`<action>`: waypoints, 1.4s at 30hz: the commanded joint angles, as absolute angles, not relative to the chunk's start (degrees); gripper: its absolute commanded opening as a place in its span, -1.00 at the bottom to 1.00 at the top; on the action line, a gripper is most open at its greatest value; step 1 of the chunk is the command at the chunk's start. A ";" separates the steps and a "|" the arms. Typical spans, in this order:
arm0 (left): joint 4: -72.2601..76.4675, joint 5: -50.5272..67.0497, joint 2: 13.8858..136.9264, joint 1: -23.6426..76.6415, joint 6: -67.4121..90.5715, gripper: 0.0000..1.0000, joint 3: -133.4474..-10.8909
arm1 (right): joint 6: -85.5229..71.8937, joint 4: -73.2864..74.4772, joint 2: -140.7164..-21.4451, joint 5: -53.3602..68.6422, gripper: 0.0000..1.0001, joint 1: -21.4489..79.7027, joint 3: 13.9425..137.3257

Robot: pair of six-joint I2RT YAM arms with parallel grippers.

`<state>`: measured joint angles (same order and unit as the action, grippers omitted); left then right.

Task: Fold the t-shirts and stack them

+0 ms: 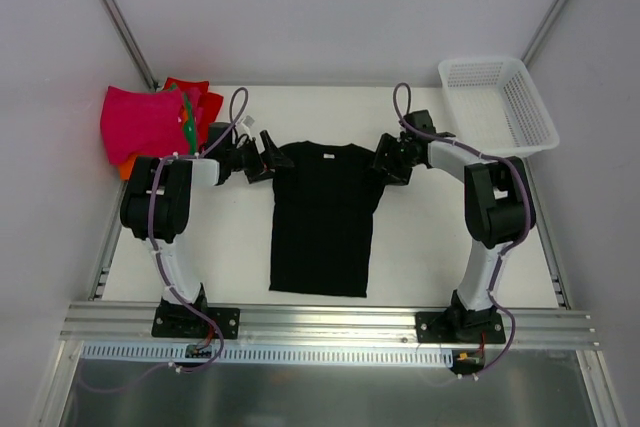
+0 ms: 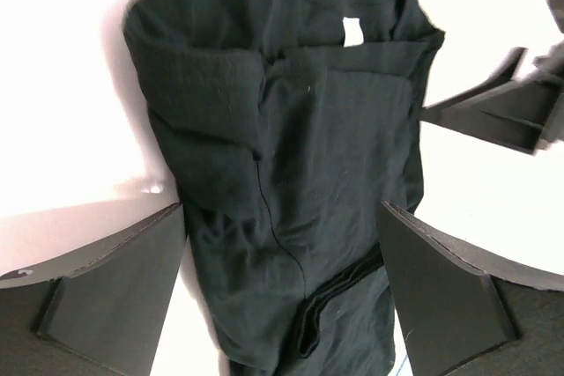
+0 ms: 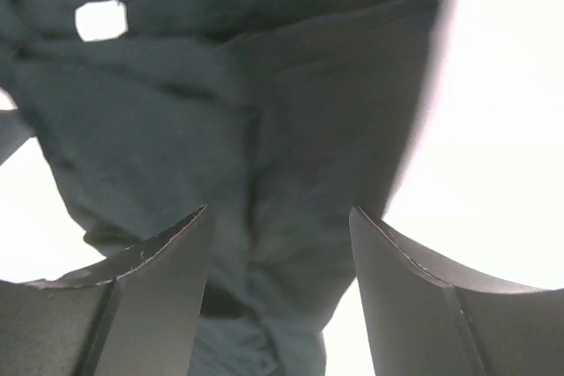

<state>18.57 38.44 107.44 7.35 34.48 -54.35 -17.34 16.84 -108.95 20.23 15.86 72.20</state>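
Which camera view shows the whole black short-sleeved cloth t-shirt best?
The top external view: the black short-sleeved cloth t-shirt lies flat on the white table, visible from collar to hem. The left wrist view shows only its collar end with the white label; the right wrist view shows a blurred close-up of the same end.

The left gripper [image 2: 282,217] is holding its jaws wide apart above the rumpled black t-shirt [image 2: 291,129] lying on the table [image 2: 62,85].

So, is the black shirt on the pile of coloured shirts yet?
No, the black shirt lies spread in the middle of the table, well apart from the coloured pile in its far left corner.
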 commanded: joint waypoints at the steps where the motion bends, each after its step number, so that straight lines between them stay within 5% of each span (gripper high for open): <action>1: 24.25 46.84 110.30 5.28 32.70 0.79 -55.72 | -16.26 16.61 -110.21 23.81 0.32 13.28 74.97; 33: 19.25 54.40 126.47 2.99 35.24 0.59 -74.71 | -24.16 6.16 -124.36 34.01 0.33 5.27 80.51; 37: 19.69 55.63 127.70 3.95 35.94 0.12 -75.23 | -25.66 3.44 -125.33 35.76 0.26 5.36 79.46; 38: 19.77 55.72 127.88 4.13 36.03 -0.21 -75.23 | -25.93 3.25 -125.51 36.03 0.21 5.36 79.28; 42: 20.04 56.34 128.58 4.31 36.65 -0.84 -74.80 | -26.63 2.11 -125.42 36.56 -0.01 5.54 78.14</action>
